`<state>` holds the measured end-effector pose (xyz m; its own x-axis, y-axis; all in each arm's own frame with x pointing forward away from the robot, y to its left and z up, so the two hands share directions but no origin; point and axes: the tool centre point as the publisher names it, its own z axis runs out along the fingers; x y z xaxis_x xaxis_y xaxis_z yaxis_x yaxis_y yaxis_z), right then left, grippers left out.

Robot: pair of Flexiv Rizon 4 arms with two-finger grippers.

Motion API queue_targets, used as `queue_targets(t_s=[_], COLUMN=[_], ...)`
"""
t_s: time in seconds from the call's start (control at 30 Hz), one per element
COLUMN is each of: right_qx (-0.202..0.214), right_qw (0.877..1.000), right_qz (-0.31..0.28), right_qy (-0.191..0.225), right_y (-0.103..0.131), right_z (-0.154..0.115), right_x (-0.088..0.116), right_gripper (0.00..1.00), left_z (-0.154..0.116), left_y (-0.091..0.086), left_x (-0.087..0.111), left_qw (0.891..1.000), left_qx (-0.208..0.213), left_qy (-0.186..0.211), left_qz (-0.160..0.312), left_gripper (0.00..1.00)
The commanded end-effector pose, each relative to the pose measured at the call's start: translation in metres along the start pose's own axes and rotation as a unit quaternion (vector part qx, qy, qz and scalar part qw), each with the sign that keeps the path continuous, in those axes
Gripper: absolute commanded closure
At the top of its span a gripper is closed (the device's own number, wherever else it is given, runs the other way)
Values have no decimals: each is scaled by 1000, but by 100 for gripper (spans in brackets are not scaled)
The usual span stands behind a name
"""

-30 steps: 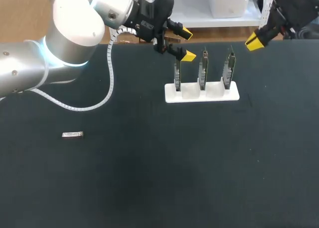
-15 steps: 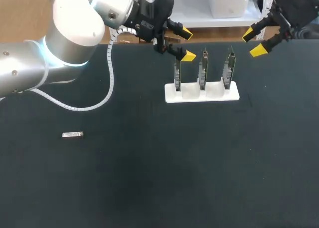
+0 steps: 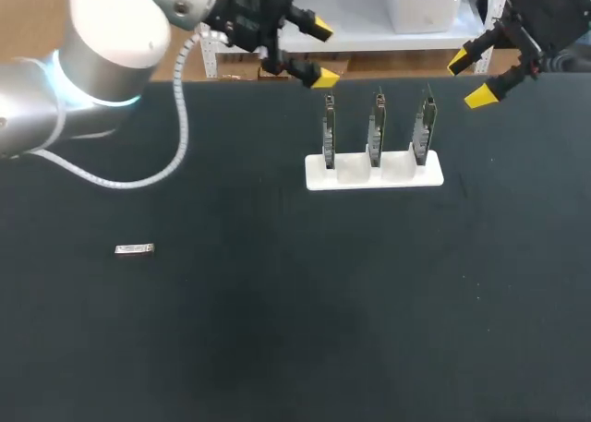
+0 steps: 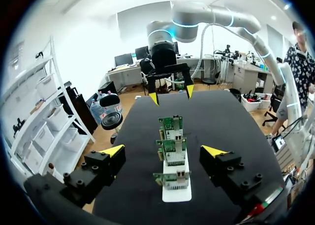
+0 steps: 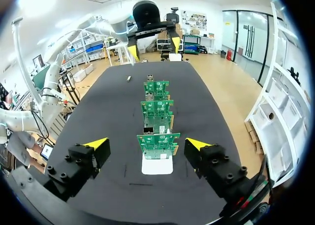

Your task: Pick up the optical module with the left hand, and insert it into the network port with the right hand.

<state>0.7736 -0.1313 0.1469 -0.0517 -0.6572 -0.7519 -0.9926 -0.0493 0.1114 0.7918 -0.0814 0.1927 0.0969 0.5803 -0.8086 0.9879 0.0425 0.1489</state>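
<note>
left gripper (image 3: pixel 322 52): spread apart, empty, near boards (image 3: pixel 377 128). right gripper (image 3: pixel 469 78): spread apart, empty. module (image 3: pixel 134 249): flat on table (image 3: pixel 277 339), well apart from boards.

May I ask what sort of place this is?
Likely a robotics test bench for electronics assembly: a black table carries a white stand holding three upright circuit boards, an optical module lies apart, and the left gripper and right gripper hang above.
</note>
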Motion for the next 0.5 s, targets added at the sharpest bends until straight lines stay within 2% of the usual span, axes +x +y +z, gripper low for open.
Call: queue_targets(t_s=[0.03,0.33,0.37,0.4,0.43,0.5], right_qx=[1,1,1,1,1,1], right_qw=[1000,1000,1000,1000,1000,1000], right_qz=[0,0,0,0,0,0], right_qy=[0,0,0,0,0,0], right_y=[1,1,1,1,1,1], right_z=[0,0,0,0,0,0], right_x=[0,0,0,0,0,0], right_gripper=[0,0,0,0,0,0], left_z=[-34,-97,-104,-110,-114,-125], left_y=[-14,-27,-29,-31,-32,-35], left_x=[11,54,61,71,81,99], left_qw=[1000,995,993,990,987,986], left_qx=[-10,-46,-52,-57,-61,-68], left_qy=[13,89,98,125,147,151], left_qz=[1,24,39,44,31,12], left_gripper=[0,0,0,0,0,0])
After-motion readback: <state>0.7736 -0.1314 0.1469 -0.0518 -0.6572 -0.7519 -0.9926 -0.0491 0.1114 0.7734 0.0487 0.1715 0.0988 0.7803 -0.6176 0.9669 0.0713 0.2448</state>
